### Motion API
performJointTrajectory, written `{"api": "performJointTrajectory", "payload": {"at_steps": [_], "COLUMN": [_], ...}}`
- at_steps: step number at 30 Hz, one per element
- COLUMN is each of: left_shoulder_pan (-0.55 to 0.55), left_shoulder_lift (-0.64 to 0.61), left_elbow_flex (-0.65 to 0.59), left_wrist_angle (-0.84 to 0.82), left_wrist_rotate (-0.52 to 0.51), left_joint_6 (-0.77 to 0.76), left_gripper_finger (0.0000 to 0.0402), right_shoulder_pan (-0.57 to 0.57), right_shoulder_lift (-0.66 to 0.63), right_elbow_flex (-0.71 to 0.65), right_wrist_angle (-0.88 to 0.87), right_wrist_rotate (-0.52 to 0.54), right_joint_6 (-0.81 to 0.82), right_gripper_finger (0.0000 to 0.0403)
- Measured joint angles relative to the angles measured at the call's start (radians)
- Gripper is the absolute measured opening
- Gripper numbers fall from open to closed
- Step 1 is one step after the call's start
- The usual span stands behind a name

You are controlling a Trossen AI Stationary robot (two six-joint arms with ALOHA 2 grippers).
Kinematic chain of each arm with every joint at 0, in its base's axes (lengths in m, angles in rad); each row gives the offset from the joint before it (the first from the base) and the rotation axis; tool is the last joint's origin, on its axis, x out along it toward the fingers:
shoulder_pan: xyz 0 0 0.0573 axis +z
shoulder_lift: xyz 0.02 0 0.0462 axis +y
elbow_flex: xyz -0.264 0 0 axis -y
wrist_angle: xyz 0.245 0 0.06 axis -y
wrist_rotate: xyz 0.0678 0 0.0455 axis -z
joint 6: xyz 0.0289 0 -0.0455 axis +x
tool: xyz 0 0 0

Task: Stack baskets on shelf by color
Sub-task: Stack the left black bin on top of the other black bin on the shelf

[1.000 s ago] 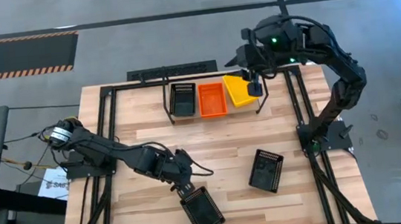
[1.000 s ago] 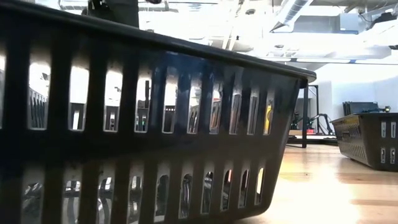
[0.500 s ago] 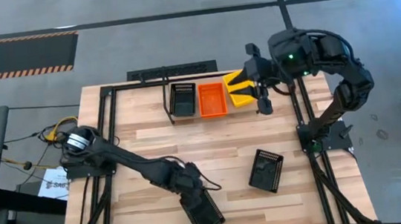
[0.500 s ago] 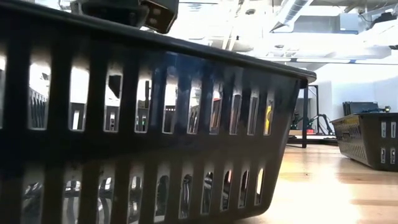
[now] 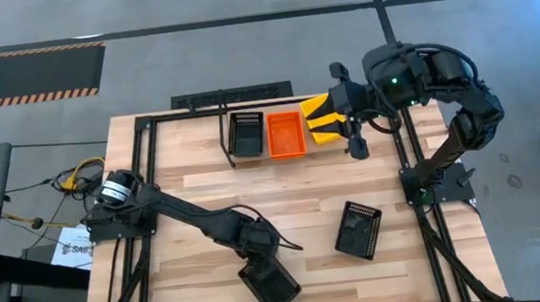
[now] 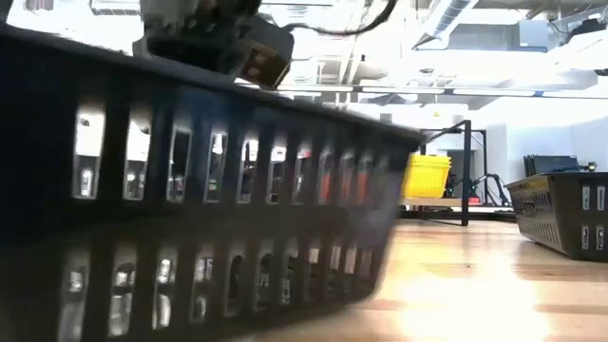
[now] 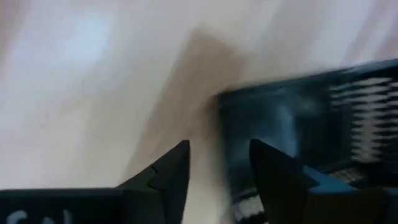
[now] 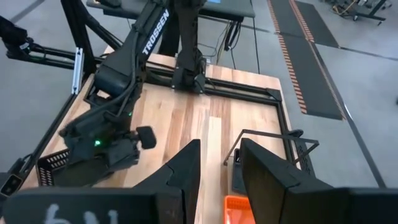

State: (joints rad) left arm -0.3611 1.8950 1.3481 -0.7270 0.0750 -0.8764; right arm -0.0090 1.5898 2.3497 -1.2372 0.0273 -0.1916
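A black basket [image 5: 272, 287] lies on the table near its front edge. My left gripper [image 5: 257, 261] stands over its far short end, open, with that end wall between the fingers. A second black basket [image 5: 359, 229] lies right of the middle. On the shelf [image 5: 226, 141] at the far edge sit a black basket [image 5: 246, 133], a red-orange basket [image 5: 285, 134] and a yellow basket [image 5: 326, 133]. My right gripper [image 5: 321, 117] hangs open high above the yellow one, holding nothing. My left gripper comes from above, slanting down, astride the basket's far end wall [image 7: 231, 158]. One finger [image 7: 273, 174] is inside the basket and the other [image 7: 171, 177] is outside over the wood. The jaws are not shut on the wall. The basket's bottom rests on the table.
A black tube frame [image 5: 148, 184] edges the table on both sides. Bare wood lies between the shelf and the two loose black baskets. The near basket [image 6: 190, 218] fills most of the low view, with the other black basket [image 6: 560, 214] at its right.
My left gripper has come down toward the table's near edge onto the near black basket's far end. That basket has turned a little on the table. My right gripper has swung round above the shelf and now points toward the table's left.
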Motion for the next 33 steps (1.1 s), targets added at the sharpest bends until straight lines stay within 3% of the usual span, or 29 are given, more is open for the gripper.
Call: {"api": "performJointTrajectory", "payload": {"at_steps": [14, 17, 22, 29, 33], "left_shoulder_pan": [0.019, 0.028, 0.031, 0.034, 0.046], "left_shoulder_lift": [0.005, 0.005, 0.005, 0.005, -0.002], "left_elbow_flex": [-0.011, -0.011, -0.011, -0.006, 0.052], "left_wrist_angle": [-0.017, -0.019, -0.026, -0.056, -0.181], "left_wrist_rotate": [0.013, 0.011, -0.006, -0.034, -0.044], "left_joint_6": [-0.001, 0.012, 0.055, 0.153, 0.223], "left_gripper_finger": [0.0165, 0.0127, 0.0015, 0.0002, 0.0001], "right_shoulder_pan": [0.000, 0.000, 0.000, 0.000, 0.000], "right_shoulder_lift": [0.000, 0.000, 0.000, 0.000, 0.000], "right_elbow_flex": [0.000, 0.000, 0.000, 0.000, 0.000], "right_wrist_angle": [0.030, 0.046, 0.052, 0.053, 0.077], "right_wrist_rotate": [0.000, 0.000, 0.000, 0.000, 0.001], "right_joint_6": [0.001, 0.001, 0.001, 0.001, 0.001], "right_gripper_finger": [0.0134, 0.0134, 0.0134, 0.0134, 0.0134]}}
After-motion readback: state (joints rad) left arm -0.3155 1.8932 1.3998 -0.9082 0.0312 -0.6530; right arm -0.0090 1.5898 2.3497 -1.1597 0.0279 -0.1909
